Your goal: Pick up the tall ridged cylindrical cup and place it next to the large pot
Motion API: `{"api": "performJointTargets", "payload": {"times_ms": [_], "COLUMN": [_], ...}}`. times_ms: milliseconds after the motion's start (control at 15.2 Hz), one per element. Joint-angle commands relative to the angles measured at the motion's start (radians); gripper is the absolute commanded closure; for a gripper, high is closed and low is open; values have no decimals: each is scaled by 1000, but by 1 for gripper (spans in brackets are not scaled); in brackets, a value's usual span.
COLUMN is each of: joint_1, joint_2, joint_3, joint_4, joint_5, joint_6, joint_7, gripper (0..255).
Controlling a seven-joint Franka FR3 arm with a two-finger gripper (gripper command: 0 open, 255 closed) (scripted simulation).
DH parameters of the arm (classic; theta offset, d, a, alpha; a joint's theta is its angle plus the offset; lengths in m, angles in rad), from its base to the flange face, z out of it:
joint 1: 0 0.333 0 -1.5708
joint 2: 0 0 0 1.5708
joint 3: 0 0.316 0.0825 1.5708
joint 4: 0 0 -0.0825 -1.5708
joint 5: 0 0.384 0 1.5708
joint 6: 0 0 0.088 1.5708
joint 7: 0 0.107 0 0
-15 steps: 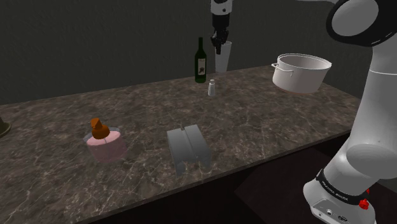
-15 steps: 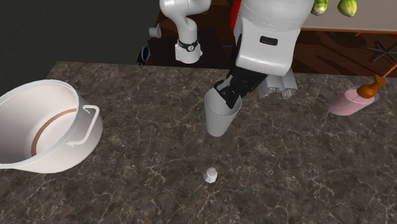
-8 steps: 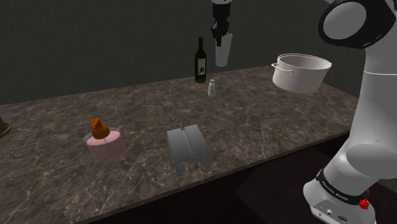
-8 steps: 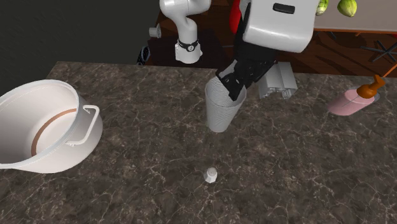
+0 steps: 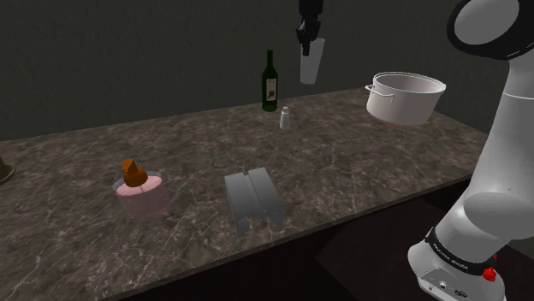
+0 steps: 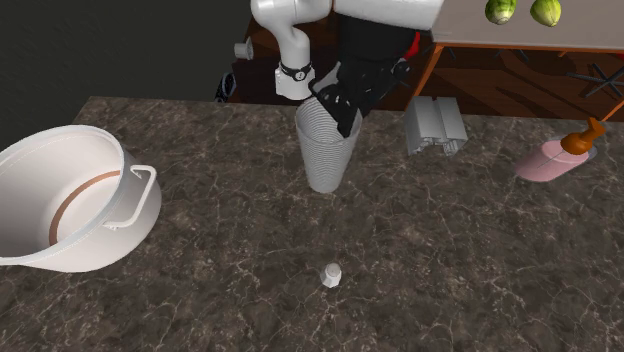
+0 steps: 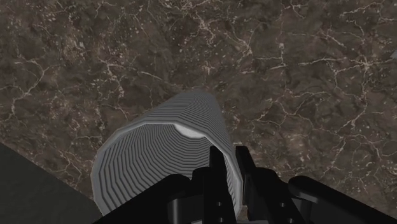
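Aloft, ridged grey cup [image 6: 325, 155] in claw [image 7: 230, 167], well apart from white pot [image 5: 400, 107].

One pot [image 5: 406, 96], one cup [image 5: 312, 67], one bottle [image 5: 270, 82] and one shaker [image 5: 286, 118]. One grey block [image 5: 253, 197], one pink dispenser [image 5: 143, 195]. Two green fruits [image 6: 503, 11].

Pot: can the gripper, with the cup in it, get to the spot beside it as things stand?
Probably yes. The gripper holds the cup clear above the counter, and the stretch towards the pot looks bare; the small shaker stands low.
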Motion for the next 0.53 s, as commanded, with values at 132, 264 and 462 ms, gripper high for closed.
{"api": "performJointTargets", "payload": {"times_ms": [132,264,462], "joint_1": [-42,-61,-89], "joint_2": [-138,-196,-274], "joint_3": [-26,-42,-69], "joint_4": [-187,-262,-358], "joint_5": [3,3,1], "joint_6": [54,74,97], "joint_7": [-65,-99,-152], "gripper": [255,255,255]}}
